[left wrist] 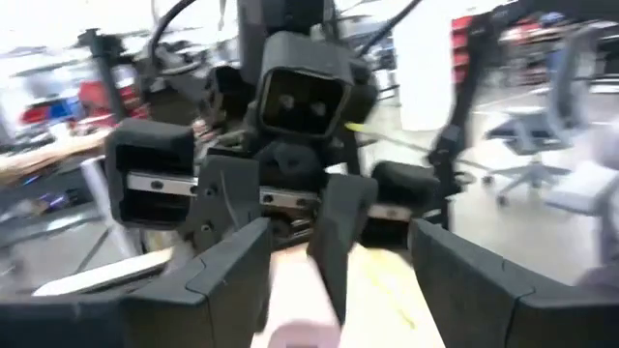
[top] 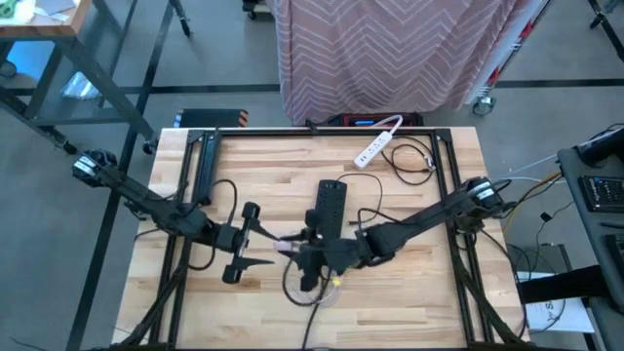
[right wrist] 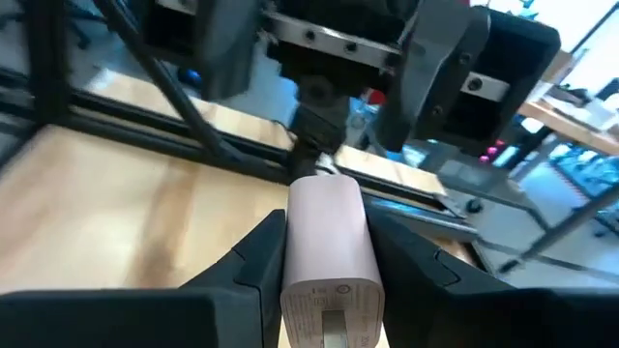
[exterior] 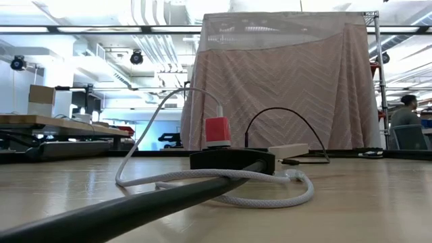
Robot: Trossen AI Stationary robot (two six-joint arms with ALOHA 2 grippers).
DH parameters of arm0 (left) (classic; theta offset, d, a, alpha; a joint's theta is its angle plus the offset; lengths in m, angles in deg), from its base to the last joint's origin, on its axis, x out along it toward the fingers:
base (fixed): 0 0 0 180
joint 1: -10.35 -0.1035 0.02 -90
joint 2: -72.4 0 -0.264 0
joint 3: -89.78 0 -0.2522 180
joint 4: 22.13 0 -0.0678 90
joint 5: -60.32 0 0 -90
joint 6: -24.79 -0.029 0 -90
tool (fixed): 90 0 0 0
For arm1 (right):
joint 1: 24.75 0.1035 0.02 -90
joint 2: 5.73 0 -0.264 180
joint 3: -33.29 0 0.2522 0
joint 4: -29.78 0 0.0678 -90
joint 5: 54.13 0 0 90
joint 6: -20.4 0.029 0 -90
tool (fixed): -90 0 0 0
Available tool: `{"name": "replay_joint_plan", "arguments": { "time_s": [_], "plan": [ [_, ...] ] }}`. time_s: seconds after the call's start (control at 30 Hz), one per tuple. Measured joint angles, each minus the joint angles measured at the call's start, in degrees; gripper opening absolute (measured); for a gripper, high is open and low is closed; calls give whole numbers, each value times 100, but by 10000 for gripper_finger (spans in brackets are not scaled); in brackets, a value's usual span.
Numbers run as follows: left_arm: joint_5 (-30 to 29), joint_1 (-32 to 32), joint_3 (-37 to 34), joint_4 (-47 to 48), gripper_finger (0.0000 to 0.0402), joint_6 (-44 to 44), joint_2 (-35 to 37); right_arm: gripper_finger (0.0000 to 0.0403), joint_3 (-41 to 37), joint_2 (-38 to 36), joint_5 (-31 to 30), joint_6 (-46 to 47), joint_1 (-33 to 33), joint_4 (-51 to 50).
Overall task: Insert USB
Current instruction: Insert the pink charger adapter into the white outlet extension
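A pink charger block (right wrist: 327, 253) is lifted above the table's middle, with my right gripper (right wrist: 324, 222) shut on it. Its end with the printed text (right wrist: 329, 324) faces the right wrist camera. My left gripper (left wrist: 338, 280) faces the right one from the table's left and is open. Its fingers stand on either side of the block's other end (left wrist: 302, 307); I cannot tell whether one touches it. In the high view the block (top: 290, 246) shows between the two grippers. A white cable (exterior: 202, 177) lies looped on the table. I cannot make out its USB plug. My right gripper pinches the pink block's two long sides (right wrist: 295, 242) between its two fingers, which lie along the block. The fingers come nearly level from the table's right. The block is clear of the table, and its far end points at my left gripper.
A black power strip (top: 330, 207) lies just beyond the grippers, its thick black cord (exterior: 135, 209) running toward the near edge. In the low view a red block (exterior: 217, 131) stands on that strip. A white power strip (top: 378, 146) lies at the far right.
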Motion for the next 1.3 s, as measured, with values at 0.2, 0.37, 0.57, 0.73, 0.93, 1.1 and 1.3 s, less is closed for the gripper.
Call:
{"name": "replay_joint_plan", "arguments": {
  "time_s": [0.2,0.37,0.57,0.73,0.93,1.1,1.3],
  "plan": [
    [123,23,0,12,231,-56,-7,106,-123,-154,-538,393,315,-340],
    [121,23,0,14,231,50,-7,106,-434,-226,-911,890,619,-403],
    [121,23,-31,29,231,79,-7,106,-849,-350,-1529,1532,913,-431],
    [112,23,-33,27,231,82,-7,106,-1299,-637,-1640,2128,1039,-270],
    [110,21,-37,3,231,82,-147,106,-1922,-771,-1564,2687,1039,136],
    [102,-51,-37,-187,231,-86,-450,106,-2729,-766,-1312,3312,907,1108],
    [62,-181,-37,-264,231,-38,-646,106,-3790,-755,-1245,3632,842,2854]
  ]
}}
